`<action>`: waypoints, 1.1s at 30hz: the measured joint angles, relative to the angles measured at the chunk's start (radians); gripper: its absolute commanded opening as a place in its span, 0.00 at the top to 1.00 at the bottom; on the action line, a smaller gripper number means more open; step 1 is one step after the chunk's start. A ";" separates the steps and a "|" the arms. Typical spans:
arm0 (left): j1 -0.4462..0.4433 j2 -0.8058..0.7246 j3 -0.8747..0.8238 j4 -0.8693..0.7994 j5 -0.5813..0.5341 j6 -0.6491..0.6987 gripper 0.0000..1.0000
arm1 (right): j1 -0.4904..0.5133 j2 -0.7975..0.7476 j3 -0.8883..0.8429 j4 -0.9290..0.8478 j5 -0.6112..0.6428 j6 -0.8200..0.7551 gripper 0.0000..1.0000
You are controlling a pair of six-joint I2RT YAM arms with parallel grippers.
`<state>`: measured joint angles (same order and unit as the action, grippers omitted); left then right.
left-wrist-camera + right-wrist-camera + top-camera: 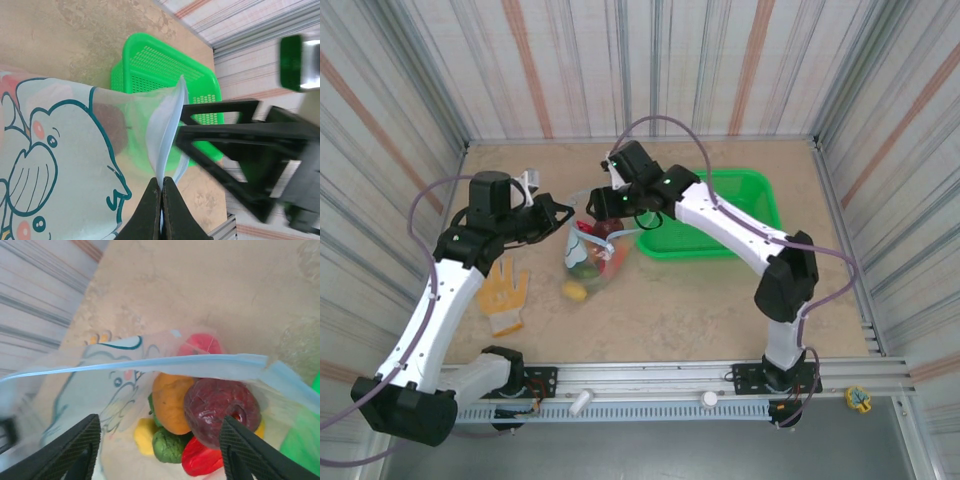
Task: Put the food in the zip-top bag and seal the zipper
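— While the crinkly clear zip-top bag (90, 385) stands mid-table, where's the food?
— Inside it: glossy, rounded toy food (220, 410). My left gripper (161, 212) clamps the thin pale-blue zipper (167, 125); my right gripper (159, 422) gapes over its mouth.

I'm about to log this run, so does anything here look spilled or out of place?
The food sits inside the zip-top bag, none visibly spilled. Only oddity: a yellow glove lying on the table beside the left arm.

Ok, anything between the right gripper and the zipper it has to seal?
Nothing visible. The zipper runs bare ahead of the open right gripper, the food lies beyond it inside the bag, and the left gripper pinches its edge.
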<state>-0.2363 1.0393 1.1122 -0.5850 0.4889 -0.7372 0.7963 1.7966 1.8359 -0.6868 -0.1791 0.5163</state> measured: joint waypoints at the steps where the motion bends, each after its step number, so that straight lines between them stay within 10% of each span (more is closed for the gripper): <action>1: 0.000 -0.002 0.000 -0.003 0.000 0.000 1.00 | -0.007 -0.023 0.000 -0.009 0.003 0.000 0.37; 16: 0.000 -0.029 0.000 -0.045 0.019 0.008 1.00 | -0.050 -0.116 -0.079 -0.121 0.050 -0.180 0.24; 24: 0.000 0.006 0.042 -0.093 0.040 0.074 1.00 | -0.044 -0.285 -0.413 0.029 -0.063 -0.603 0.53; 33: 0.000 0.034 0.061 -0.100 0.079 0.107 1.00 | -0.043 -0.229 -0.400 0.074 -0.185 -0.919 0.39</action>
<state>-0.2363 1.0733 1.1728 -0.6853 0.5674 -0.6300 0.7532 1.5677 1.4361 -0.6128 -0.3637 -0.4023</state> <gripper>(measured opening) 0.052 0.585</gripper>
